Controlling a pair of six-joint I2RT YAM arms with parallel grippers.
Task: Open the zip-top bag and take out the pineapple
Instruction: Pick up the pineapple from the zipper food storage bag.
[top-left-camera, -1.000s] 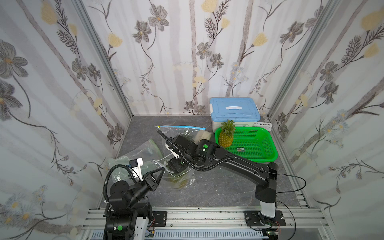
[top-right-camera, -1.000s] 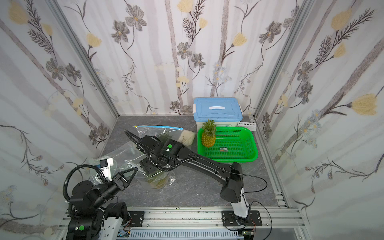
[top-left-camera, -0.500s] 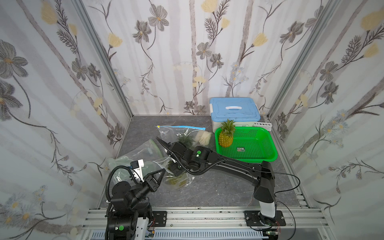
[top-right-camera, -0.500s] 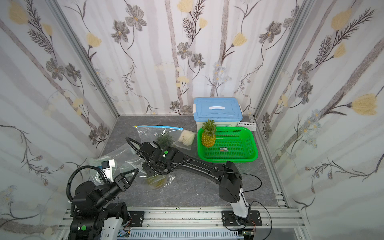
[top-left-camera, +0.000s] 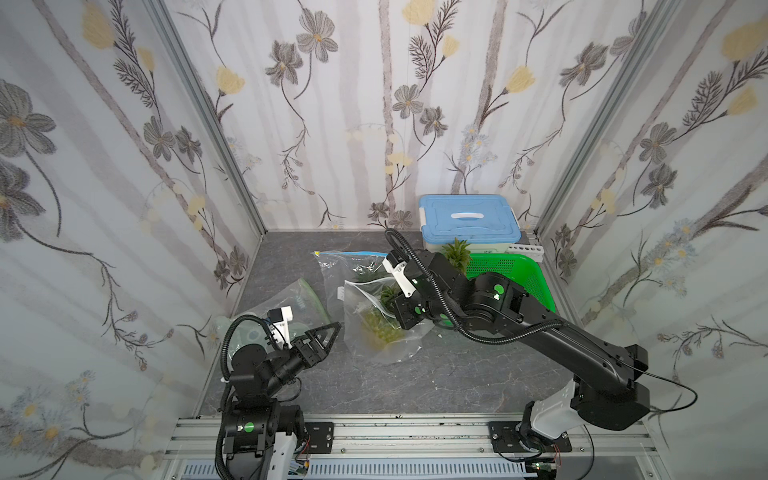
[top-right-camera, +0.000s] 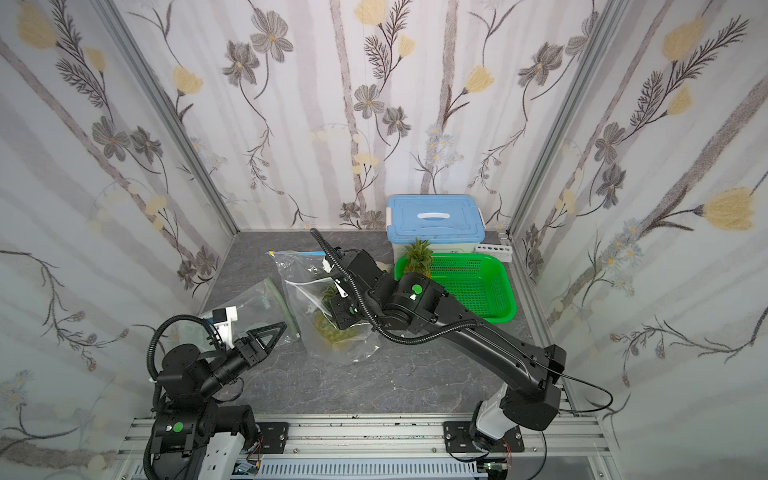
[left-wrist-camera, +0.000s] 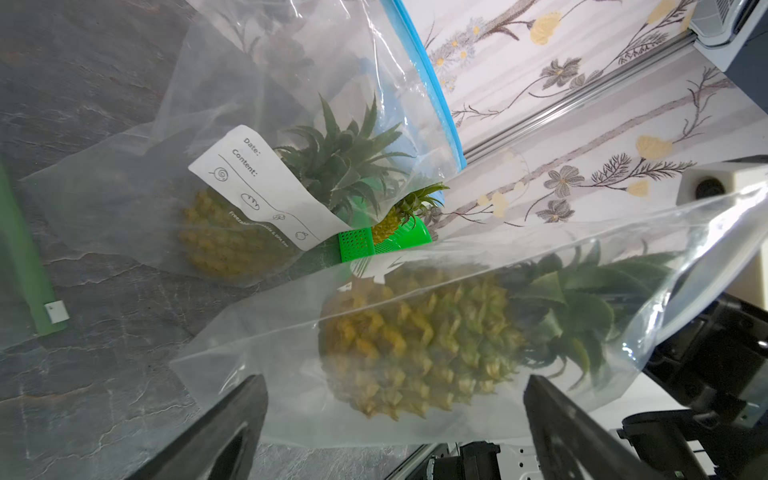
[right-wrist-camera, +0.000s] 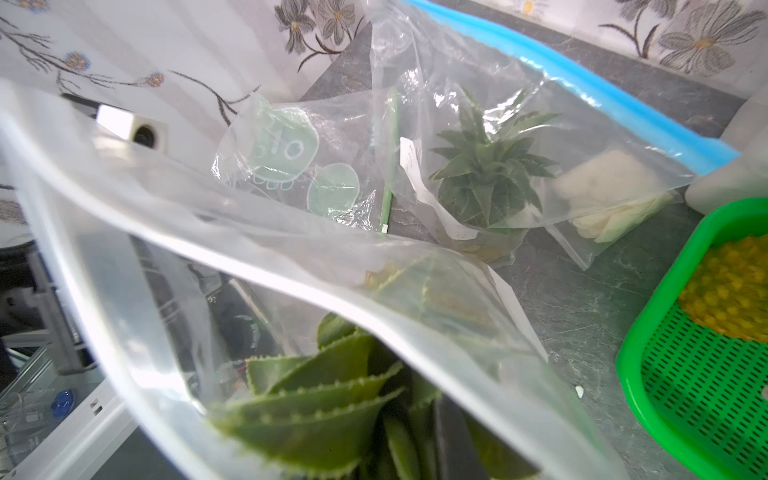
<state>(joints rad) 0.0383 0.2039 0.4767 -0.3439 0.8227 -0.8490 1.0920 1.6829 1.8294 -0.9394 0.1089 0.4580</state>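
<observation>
At eight o'clock from the bag (top-left-camera: 384, 332), the wide-open left gripper (top-left-camera: 331, 332) should pinch plastic while the right gripper (top-left-camera: 392, 309), seemingly clamping pineapple (left-wrist-camera: 419, 353) leaves, pulls.

zip-top bag (left-wrist-camera: 257, 353): clear glossy creased plastic film
pineapple (left-wrist-camera: 415, 345): rough scaly skin
surface (top-left-camera: 436, 374): matt grey stone look
basket (top-right-camera: 469, 286): shiny perforated plastic

Zip-top bag (top-left-camera: 358, 308): clear plastic, mouth end raised, bottom hanging above the table (top-left-camera: 436, 382); mouth parted in the right wrist view; pineapple (top-left-camera: 379, 329) inside, tilted, yellow-green body low, green crown at the mouth.
</observation>
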